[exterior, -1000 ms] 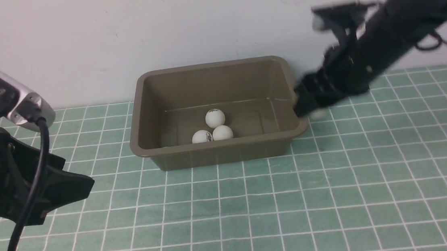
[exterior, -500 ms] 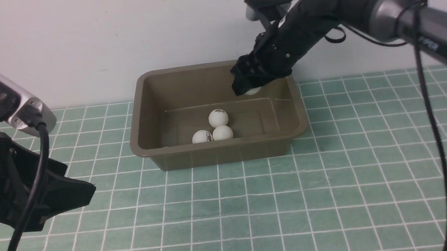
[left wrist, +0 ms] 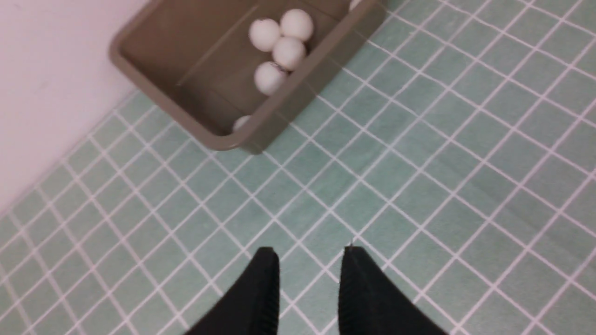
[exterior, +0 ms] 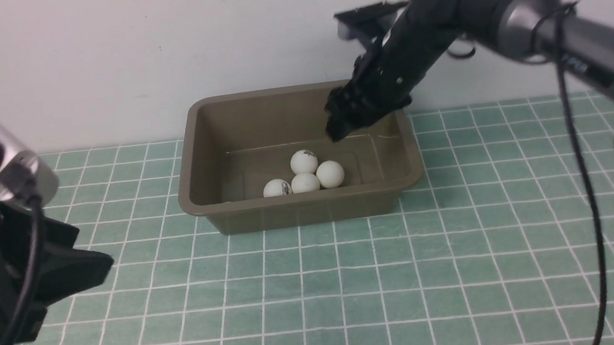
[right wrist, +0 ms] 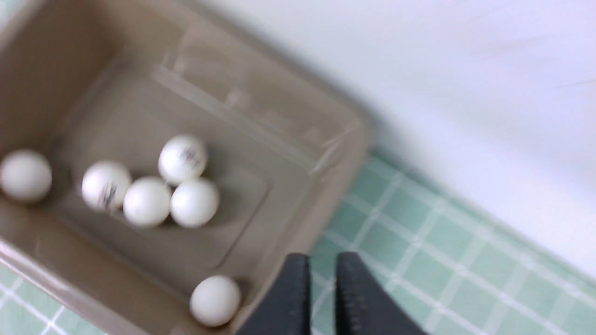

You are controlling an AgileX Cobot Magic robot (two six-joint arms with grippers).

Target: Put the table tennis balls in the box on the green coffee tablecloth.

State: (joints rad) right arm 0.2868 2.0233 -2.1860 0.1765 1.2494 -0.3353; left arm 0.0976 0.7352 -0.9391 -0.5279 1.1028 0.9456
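In the front view, the right gripper (exterior: 339, 128) hangs over the far right corner of the box (exterior: 299, 209). Four table tennis balls (exterior: 310, 175) sit in a bunch on the box floor, below the jaws and a bit toward the robot. I cannot tell from here if the jaws are apart. The left gripper (exterior: 90, 264) hangs low over the green coffee tablecloth (exterior: 351, 291), well apart from the box.

In the left wrist view, the left gripper (left wrist: 311, 260) points down at bare cloth. Its jaws stand a little apart with nothing between them. The box (left wrist: 279, 118) is far out ahead of the tips, with the bunch of balls (left wrist: 279, 51) inside and two more balls peeking over the near rim.

In the right wrist view, the right gripper (right wrist: 321, 274) has its jaws nearly together, with only a thin gap and nothing held. The box (right wrist: 298, 223) is ahead of the tips. Six balls (right wrist: 153, 186) lie inside: four in a bunch, one off alone, one close to the tips by the wall.

It looks like all the balls are in. What could go wrong: the right arm is very close to the rim, so pulling away low could bump the box and shake the balls out.
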